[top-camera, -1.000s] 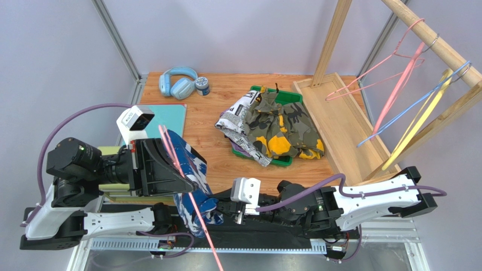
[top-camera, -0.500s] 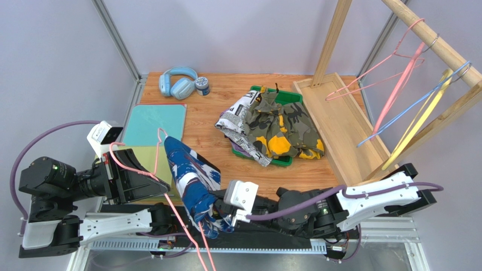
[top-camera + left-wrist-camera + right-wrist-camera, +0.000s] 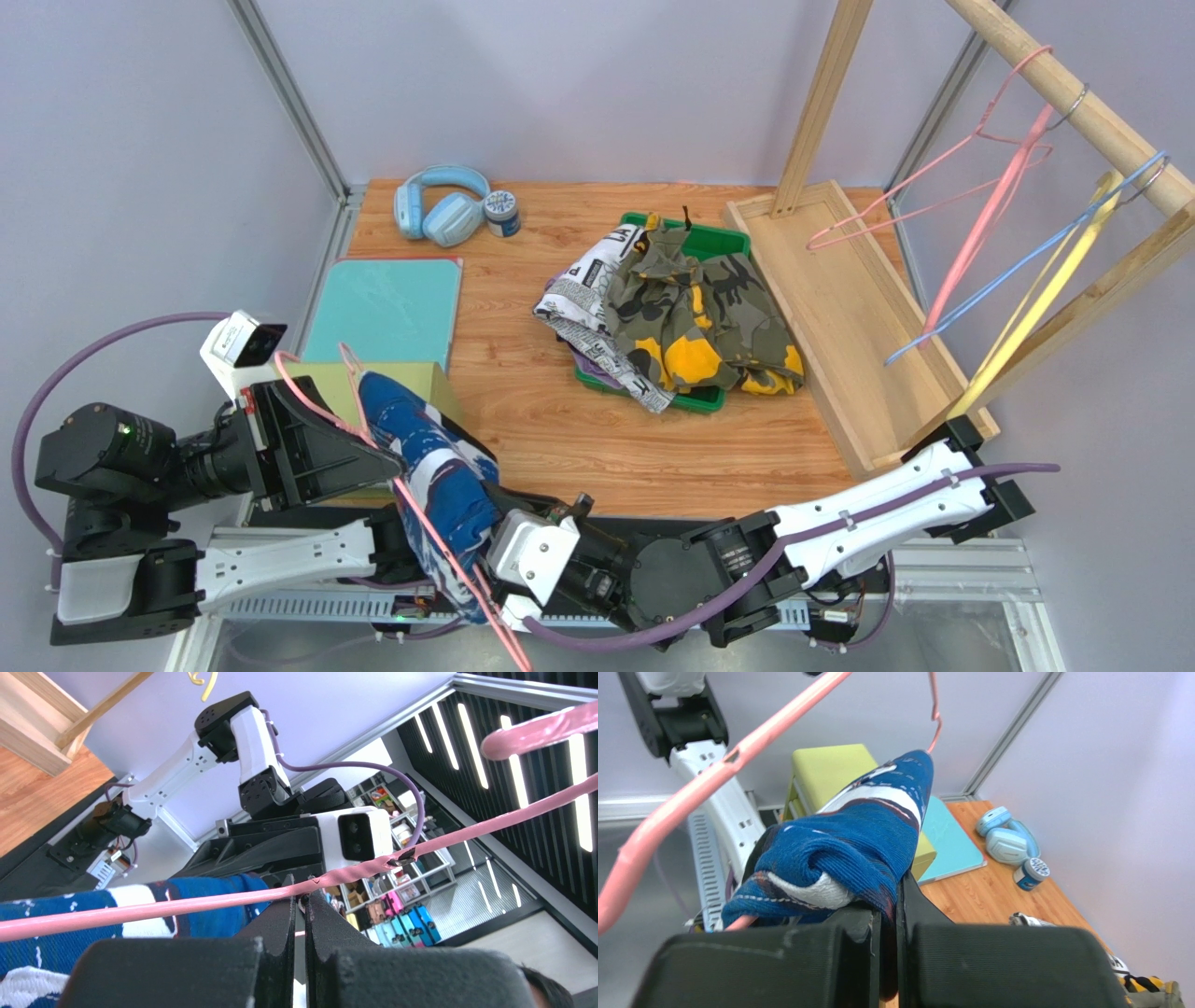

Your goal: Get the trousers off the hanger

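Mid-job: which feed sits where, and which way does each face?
Top external: above, behind the bases, facing down on the table; left arm, right arm show.
Left wrist: faces the right arm past the left gripper, shut on the pink hanger.
Right wrist: faces the headphones past the right gripper, shut on the trousers.
Shared: all show pink hanger and trousers.

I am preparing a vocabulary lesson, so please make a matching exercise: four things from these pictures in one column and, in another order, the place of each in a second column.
Things
1. blue printed trousers
2. camouflage trousers
3. headphones
4. yellow hanger

Places
A. hanging on the wooden rail, right side
B. far left corner of the table
C. on a pink hanger at the near edge
D. top of the pile on the green tray

Pairs: 1-C, 2-D, 3-B, 4-A
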`<state>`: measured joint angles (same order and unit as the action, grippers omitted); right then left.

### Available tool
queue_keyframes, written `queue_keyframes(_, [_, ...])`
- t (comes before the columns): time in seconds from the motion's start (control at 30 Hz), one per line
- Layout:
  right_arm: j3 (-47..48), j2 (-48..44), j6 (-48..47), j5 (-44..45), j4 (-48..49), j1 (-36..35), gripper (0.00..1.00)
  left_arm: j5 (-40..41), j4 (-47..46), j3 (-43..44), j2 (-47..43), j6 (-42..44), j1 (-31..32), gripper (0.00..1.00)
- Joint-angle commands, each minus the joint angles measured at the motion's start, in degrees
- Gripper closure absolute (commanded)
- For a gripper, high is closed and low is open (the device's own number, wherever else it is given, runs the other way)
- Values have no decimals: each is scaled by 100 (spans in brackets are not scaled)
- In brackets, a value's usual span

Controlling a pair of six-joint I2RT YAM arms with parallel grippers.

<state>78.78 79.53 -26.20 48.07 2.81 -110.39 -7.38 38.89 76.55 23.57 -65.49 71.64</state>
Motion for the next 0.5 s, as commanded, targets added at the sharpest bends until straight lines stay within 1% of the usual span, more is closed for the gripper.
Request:
queue_keyframes(0.0, [234,-385,-658,484,1483,61,100,8,-330,18,16,72,8,100])
queue_keyframes(0.1, [269,-499,-782,370,1889,96,100,131,-120,35,77,151,8,100])
queue_keyframes(0.3, [453,-649,-887,71,2399,96,100,561,513,175,130,221,8,100])
queue_keyframes(0.43, [638,-693,-1142,-79,2611,96,100,694,777,193,174,309,8,100])
queue_keyframes(0.47, [812,-658,-1220,-114,2619,88,100,729,856,193,165,327,8,100])
